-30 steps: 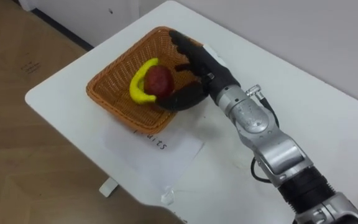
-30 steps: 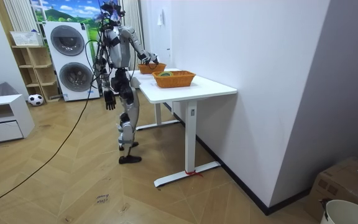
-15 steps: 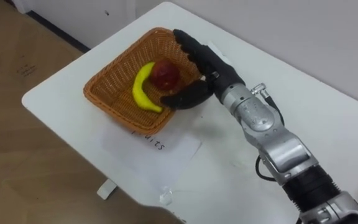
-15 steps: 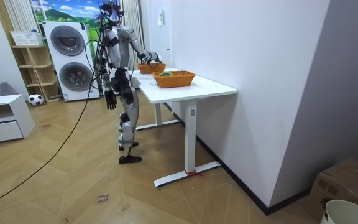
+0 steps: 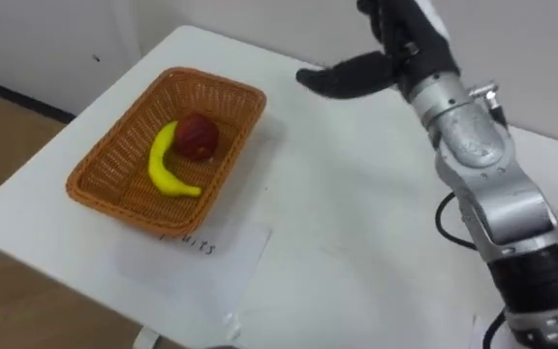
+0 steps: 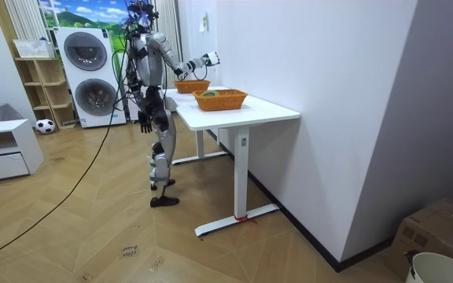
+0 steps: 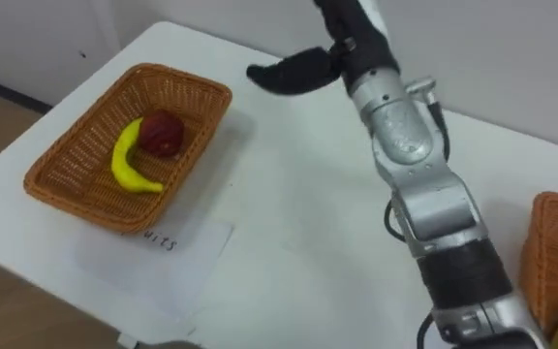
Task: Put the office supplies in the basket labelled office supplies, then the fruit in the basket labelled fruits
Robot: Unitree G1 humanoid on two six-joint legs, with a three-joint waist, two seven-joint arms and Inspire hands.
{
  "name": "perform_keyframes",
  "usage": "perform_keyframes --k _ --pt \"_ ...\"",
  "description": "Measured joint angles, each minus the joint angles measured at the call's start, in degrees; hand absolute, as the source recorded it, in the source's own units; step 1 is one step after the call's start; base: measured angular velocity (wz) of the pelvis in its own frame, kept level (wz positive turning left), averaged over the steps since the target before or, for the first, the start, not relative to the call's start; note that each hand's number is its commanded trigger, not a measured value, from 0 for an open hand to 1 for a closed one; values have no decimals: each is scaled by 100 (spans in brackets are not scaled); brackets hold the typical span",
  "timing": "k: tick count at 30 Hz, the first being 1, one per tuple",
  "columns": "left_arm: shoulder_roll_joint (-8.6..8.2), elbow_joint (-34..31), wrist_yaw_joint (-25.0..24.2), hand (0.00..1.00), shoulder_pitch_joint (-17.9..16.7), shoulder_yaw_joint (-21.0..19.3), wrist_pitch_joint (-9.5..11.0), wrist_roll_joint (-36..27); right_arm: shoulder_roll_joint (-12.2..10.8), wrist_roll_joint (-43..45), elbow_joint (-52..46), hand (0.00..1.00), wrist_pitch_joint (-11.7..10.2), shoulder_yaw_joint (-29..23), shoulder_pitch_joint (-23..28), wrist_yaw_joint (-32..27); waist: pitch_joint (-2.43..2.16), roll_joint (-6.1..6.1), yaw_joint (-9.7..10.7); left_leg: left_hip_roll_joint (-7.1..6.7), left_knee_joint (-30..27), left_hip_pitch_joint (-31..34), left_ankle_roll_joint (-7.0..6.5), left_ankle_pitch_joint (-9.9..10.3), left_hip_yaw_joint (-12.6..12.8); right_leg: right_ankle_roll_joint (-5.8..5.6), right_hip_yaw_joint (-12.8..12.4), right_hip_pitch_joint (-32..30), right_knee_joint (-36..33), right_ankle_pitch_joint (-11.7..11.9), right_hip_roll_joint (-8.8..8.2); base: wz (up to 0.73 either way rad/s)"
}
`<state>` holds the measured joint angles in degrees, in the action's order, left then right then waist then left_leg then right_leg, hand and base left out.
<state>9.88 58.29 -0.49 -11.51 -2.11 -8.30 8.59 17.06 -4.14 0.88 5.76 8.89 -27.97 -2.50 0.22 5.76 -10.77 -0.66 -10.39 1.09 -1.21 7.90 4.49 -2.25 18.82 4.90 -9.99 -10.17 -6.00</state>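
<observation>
A woven fruit basket [image 5: 109,163] sits at the table's left end and holds a yellow banana [image 5: 163,170] and a red apple [image 5: 197,138], side by side. My right hand [image 5: 395,39] hangs in the air above the far side of the white table [image 5: 337,223], up and to the right of that basket. It is open with the thumb spread and holds nothing. A second woven basket [image 7: 555,252] stands at the right edge. In the room view my left hand [image 6: 144,124] hangs at my side.
A white paper label [image 5: 201,257] lies on the table in front of the fruit basket. I stand at the table's long side, with washing machines [image 6: 89,75] behind me. A wall runs along the table's far side. Both baskets [image 6: 220,98] stand near the table's edges.
My right hand let go of the red apple in the fruit basket, opened, then rose up and to the right, away from the basket. The camera has shifted to the right.
</observation>
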Motion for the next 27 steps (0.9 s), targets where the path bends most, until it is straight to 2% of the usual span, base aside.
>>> perform_keyframes --k 2,6,11,13,16,18,19,21,22,24,27 --pt "18 37 4 0 -24 -44 -1 16 144 -14 -271 0 0 -262 -1 -82 -1 1 165 -1 -5 -81 -6 42 30 -1 -58 38 -8 1 -1 -22" --pt "23 40 34 0 -63 -71 -1 13 360 -190 -397 0 -31 -824 -3 -435 1 -2 297 12 -12 -117 -18 70 162 -17 -155 16 -12 11 0 -13" --pt "30 11 21 0 -213 -235 12 14 680 -243 -476 0 -32 -1302 -3 -625 0 -6 716 58 44 -177 -13 82 237 -19 -247 8 -10 12 13 -11" --pt "27 11 -13 0 -252 -345 21 70 724 -332 -587 0 -32 -1578 -2 -653 -2 -2 853 70 65 -182 -8 85 268 -19 -282 -6 -1 12 25 -11" --pt "33 8 -14 0 -327 -584 127 110 1080 -530 -663 0 -85 -1978 0 -790 -2 -2 1028 87 83 -229 14 103 326 -19 -310 -13 4 12 41 -10" --pt "54 6 3 0 -328 -674 140 99 1190 -489 -665 0 -95 -2161 27 -922 -6 3 1133 98 119 -294 24 110 362 -19 -349 -6 12 12 58 -14" --pt "82 6 21 0 -324 -680 182 55 1251 -444 -658 0 -111 -2236 92 -1050 -7 11 1185 113 128 -332 39 119 442 -19 -454 -1 11 13 82 -25" --pt "123 -28 41 0 -316 -735 236 -13 1365 -433 -660 0 -140 -2375 374 -1204 -24 49 1236 136 135 -374 68 141 502 -17 -479 -1 15 14 112 -21" --pt "137 -109 75 0 -309 -736 253 -14 1429 -436 -657 0 -139 -2490 605 -1275 -43 77 1335 144 143 -375 74 145 502 -17 -476 4 16 14 123 -7" --pt "134 -99 134 0 -255 -732 354 -38 1452 -444 -646 0 -139 -2713 931 -1473 -48 80 1409 169 175 -419 82 150 620 -13 -550 11 12 16 142 -23" --pt "147 -57 222 0 -244 -723 368 -152 1453 -484 -590 0 -139 -2931 1299 -1734 -46 84 1566 191 177 -490 101 163 672 0 -617 15 -2 23 162 -23"
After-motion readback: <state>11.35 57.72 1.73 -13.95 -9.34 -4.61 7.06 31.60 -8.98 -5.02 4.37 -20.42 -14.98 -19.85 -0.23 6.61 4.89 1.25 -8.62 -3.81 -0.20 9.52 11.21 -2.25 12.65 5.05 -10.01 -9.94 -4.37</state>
